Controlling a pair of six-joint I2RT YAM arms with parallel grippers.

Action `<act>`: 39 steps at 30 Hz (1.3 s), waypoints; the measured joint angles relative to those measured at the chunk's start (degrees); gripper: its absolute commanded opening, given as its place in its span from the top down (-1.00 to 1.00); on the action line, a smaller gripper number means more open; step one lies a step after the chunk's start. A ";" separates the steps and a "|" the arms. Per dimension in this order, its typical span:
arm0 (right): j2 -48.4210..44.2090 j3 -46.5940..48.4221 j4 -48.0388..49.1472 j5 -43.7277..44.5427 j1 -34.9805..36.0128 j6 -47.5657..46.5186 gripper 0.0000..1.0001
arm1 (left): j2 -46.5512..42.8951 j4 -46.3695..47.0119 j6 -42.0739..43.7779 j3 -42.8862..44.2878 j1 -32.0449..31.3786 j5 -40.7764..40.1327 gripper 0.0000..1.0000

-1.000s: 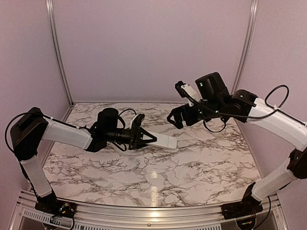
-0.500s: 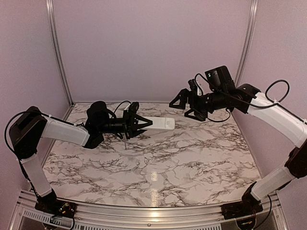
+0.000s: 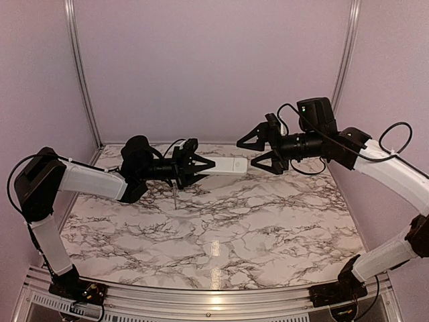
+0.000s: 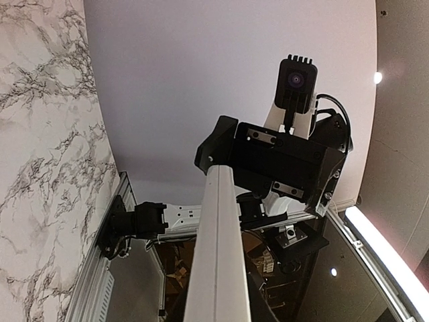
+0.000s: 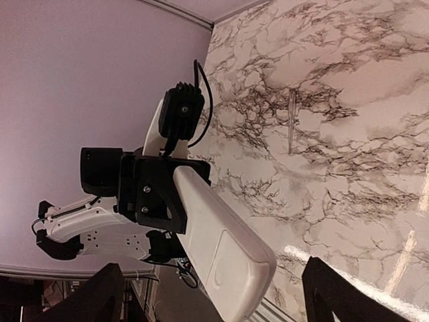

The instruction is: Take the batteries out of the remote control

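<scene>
My left gripper (image 3: 201,166) is shut on the remote control (image 3: 228,167), a flat white bar held level above the table with its free end pointing right. My right gripper (image 3: 247,155) is open and faces that free end, close to it. In the right wrist view the remote (image 5: 214,241) shows a rounded cover outline near its end, between my spread fingers (image 5: 100,295), with the left gripper (image 5: 157,191) clamped on its far part. In the left wrist view the remote (image 4: 218,255) runs up towards the right gripper (image 4: 281,161). No batteries show.
A slim grey pointed tool (image 3: 175,196) lies on the marble table (image 3: 268,228) below the left gripper; it also shows in the right wrist view (image 5: 291,121). Pink walls stand at the back and both sides.
The left arm has lifted the remote higher and swung it back and up. The right gripper has turned level to face the remote's free end.
</scene>
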 measured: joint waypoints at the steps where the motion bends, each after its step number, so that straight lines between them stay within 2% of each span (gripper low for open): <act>1: 0.00 0.00 0.39 -0.52 0.00 0.35 -0.72 | 0.00 -0.59 0.00 0.00 0.04 -0.07 1.00; 7: 0.07 -0.66 2.08 -2.69 0.00 2.32 -0.56 | 0.13 -3.06 -0.28 0.00 0.33 -0.72 1.00; 14: 1.22 -1.05 1.90 -2.38 0.11 4.07 -0.53 | 0.31 -2.82 -2.34 0.00 0.57 -0.81 1.00; 24: 3.56 -1.14 1.86 -0.74 2.60 5.31 -0.22 | 0.31 -2.78 -3.19 1.29 0.94 -0.74 1.00; 29: 5.38 -1.11 1.66 0.79 3.85 5.53 -0.20 | 0.35 -2.43 -3.17 1.60 0.96 -0.72 1.00; 34: 5.40 0.26 1.49 2.38 3.91 5.70 -0.28 | 0.50 -2.38 -3.17 1.60 0.96 -0.74 1.00; 39: 5.40 1.31 1.53 4.07 3.54 5.84 -0.16 | 0.50 -2.36 -3.17 1.60 0.96 -0.72 1.00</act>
